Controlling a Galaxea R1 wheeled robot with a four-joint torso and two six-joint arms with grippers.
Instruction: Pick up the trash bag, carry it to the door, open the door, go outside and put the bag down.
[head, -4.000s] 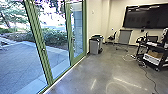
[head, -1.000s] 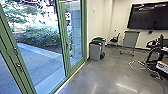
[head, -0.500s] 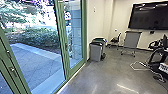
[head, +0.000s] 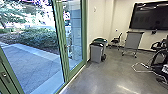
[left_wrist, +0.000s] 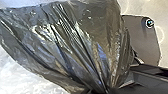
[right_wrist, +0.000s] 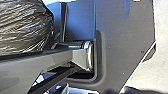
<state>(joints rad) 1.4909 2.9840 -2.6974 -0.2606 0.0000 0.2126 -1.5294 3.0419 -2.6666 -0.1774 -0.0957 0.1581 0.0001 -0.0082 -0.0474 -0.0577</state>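
Evidently, the black trash bag is held at its gathered neck by the left gripper, closed on the creased plastic, while whether the right gripper is wide or narrow cannot be told. Ahead on the robot's left, the green-framed glass doors are seen, with paving and shrubs visible through the glass. Beyond the doors, a gray bin is set by the wall, and farther right a chair, a wheeled gray stand and a wall-mounted dark screen can be made out.
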